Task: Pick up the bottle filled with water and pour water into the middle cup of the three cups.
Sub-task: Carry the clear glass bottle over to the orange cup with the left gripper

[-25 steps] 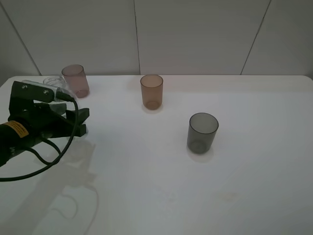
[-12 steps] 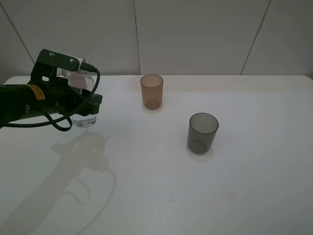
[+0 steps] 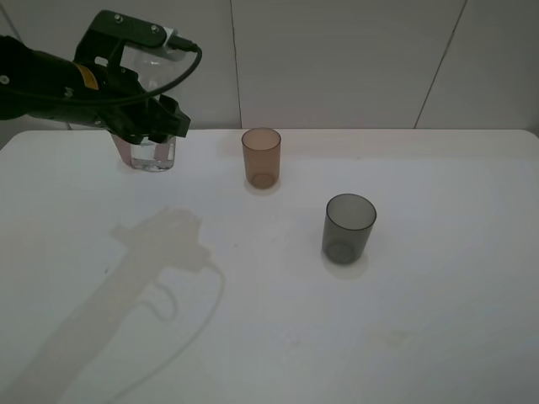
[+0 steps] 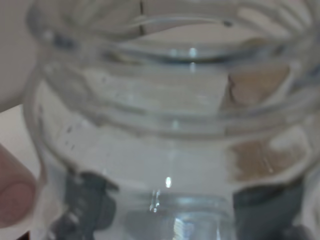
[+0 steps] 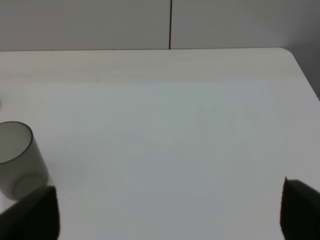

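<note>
- Left gripper (image 3: 150,128), upper left of the high view: dark fingers clamped tight on the bottle (image 3: 154,155). The bottle is clear smooth plastic, uncapped, with a little water in its base. It looks lifted off the table (image 3: 253,320), though the angle leaves this uncertain.
- Left wrist view: the bottle (image 4: 170,125) fills the frame, showing a ribbed threaded neck, rounded shoulders and glossy highlights.
- Mauve cup (image 3: 123,152): only a sliver shows behind the bottle.
- Amber cup (image 3: 261,157): translucent, straight-sided, upright at upper centre, well right of the bottle.
- Grey cup (image 3: 348,228): smoky, upright, right of centre.
- Right gripper (image 5: 167,212): dark fingertips at the bottom corners, spread wide, holding nothing; grey cup (image 5: 17,160) at the left edge.
- Table: matte white.
</note>
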`<state>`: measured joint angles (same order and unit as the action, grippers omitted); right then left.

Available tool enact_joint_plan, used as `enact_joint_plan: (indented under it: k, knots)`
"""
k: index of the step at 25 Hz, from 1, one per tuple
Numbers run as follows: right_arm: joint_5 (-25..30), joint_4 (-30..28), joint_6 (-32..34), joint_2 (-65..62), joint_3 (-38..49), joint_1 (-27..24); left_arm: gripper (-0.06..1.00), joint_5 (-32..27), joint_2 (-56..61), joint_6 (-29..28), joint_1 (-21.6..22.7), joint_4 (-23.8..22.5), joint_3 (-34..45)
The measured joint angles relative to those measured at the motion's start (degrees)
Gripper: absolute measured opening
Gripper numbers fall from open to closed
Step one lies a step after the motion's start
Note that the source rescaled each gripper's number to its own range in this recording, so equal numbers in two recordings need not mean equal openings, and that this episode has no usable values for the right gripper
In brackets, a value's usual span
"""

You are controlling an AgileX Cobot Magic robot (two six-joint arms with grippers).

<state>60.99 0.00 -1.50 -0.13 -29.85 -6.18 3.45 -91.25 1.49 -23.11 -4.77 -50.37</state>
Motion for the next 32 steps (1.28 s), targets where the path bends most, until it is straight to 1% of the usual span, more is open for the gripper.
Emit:
enact_joint_plan:
  k: [5,8,11,14,16,19,21,27,32]
  knots:
    - [0.0,0.0,0.0,0.0,0.0,0.0,0.02,-0.2,-1.0,5.5,0.0,-1.7,-1.0]
    - [0.0,0.0,0.0,0.0,0.0,0.0,0.02,-0.8,-3.8,6.0,0.0,-2.8,-2.8]
    - [0.0,-0.3,0.0,0.0,0.0,0.0,0.02,-4.1,-7.2,5.9,0.0,-6.1,-6.5]
    - [0.0,0.0,0.0,0.0,0.0,0.0,0.02,-8.6,-10.7,2.8,0.0,-12.1,-11.5]
    - [0.0,0.0,0.0,0.0,0.0,0.0,0.02,-11.1,-12.8,-1.5,-0.1,-16.2,-14.6]
    - [0.0,0.0,0.0,0.0,0.0,0.0,0.02,-13.7,-14.9,-6.8,-0.6,-22.6,-18.0]
    - [0.0,0.0,0.0,0.0,0.0,0.0,0.02,-14.4,-15.8,-9.1,-1.0,-26.7,-19.5]
    - [0.0,0.0,0.0,0.0,0.0,0.0,0.02,-15.1,-18.6,-12.2,-2.5,-36.7,-21.7]
    - [0.0,0.0,0.0,0.0,0.0,0.0,0.02,-15.0,-21.0,-12.5,-4.0,-43.6,-23.6]
